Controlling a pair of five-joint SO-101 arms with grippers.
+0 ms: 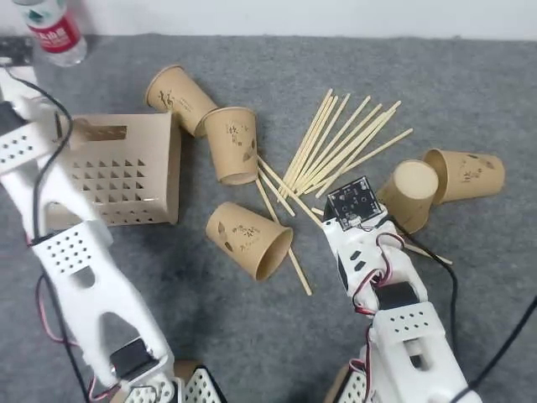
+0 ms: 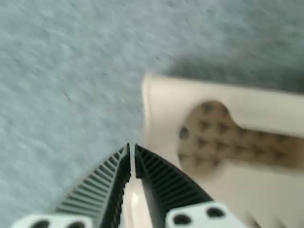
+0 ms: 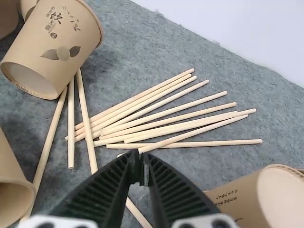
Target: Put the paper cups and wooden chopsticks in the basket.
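Note:
Several brown paper cups lie on their sides on the grey mat: two next to the basket, one in the middle, two at the right. Wooden chopsticks are strewn between them. My right gripper is shut and empty, hovering just short of the chopsticks, with a cup beyond them. My left gripper is shut with nothing in it, close to the beige basket's handle cutout.
A plastic bottle with a red label lies at the mat's far left corner. The right arm's camera board sits over the near ends of the chopsticks. Bare mat lies in front of the basket.

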